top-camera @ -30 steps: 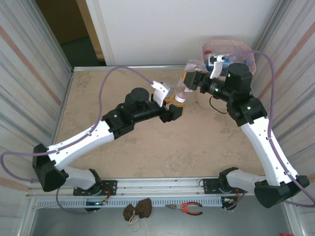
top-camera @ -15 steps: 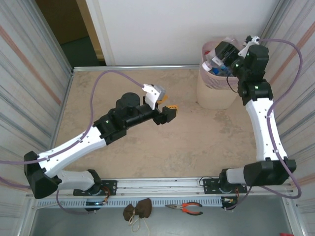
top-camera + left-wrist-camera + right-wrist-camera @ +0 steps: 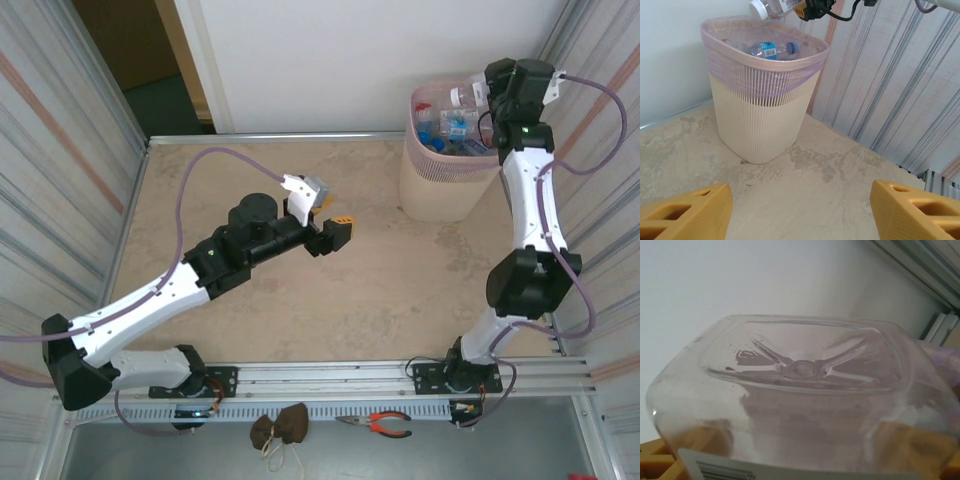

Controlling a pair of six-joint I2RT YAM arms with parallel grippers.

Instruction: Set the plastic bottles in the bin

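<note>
The right gripper point(image 3: 482, 93) has swung from left of the bin to above it at two o'clock, clamping a clear bottle point(image 3: 463, 97) over its rim, ready to drop. The left gripper point(image 3: 335, 232), jaws spread and empty, has drawn back.

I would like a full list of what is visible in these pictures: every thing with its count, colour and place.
table: one, beige, centre of the overhead view.
bin: one, cream with a thin pink liner, far right corner of the table.
bottles in the bin: several, clear with blue labels, exact count hidden.
held bottle: one, clear with white cap, above the bin's rim.
pliers: one pair, red handles, on the near ledge.
bundle: one, brown, left of the pliers.
left gripper: one, orange-tipped, open and empty over the table.
right gripper: one, shut on the held bottle, above the bin.
</note>
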